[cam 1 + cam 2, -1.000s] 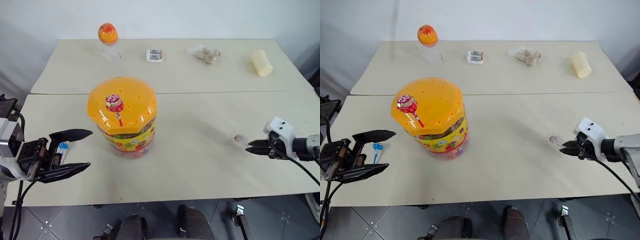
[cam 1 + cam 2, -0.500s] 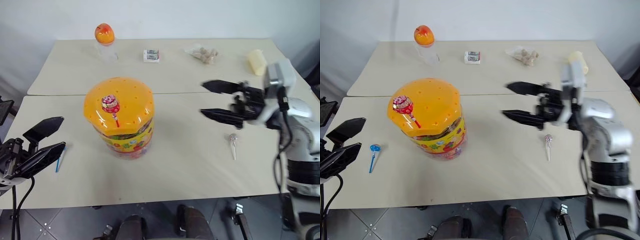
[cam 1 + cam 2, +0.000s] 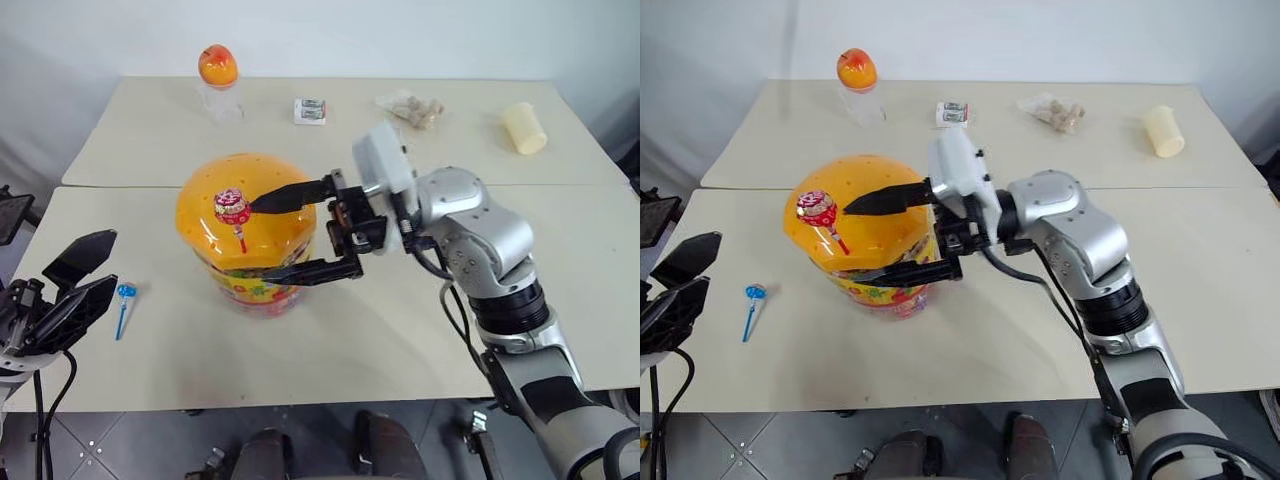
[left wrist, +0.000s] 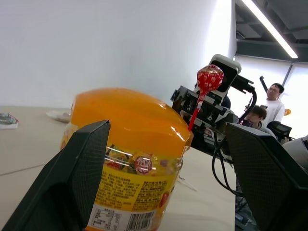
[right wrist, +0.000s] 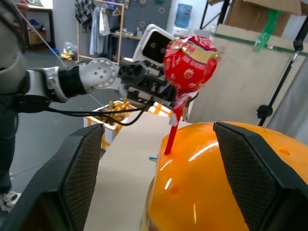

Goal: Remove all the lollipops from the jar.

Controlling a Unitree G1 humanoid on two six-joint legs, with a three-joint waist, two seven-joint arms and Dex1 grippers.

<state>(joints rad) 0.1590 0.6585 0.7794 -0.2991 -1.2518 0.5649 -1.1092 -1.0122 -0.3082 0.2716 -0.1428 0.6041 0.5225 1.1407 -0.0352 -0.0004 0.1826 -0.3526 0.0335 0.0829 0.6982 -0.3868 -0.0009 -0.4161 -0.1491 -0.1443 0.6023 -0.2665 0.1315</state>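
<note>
In the eye views, the right gripper (image 3: 285,235) stands spread around the glossy orange domed lid of the clear jar (image 3: 250,262), its upper finger beside the red foil-wrapped lollipop (image 3: 232,207) planted in a lid hole, a blue lollipop (image 3: 124,293) lying left by the spread left gripper (image 3: 75,280); the left wrist view adds people behind; the right wrist view, shelving.

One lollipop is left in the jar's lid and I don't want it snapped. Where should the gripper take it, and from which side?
Probably at the red lollipop's wrapped head, which stands clear above the orange lid on an upright stick. Come level from the robot's right, where the open right gripper is, one finger on either side.
</note>
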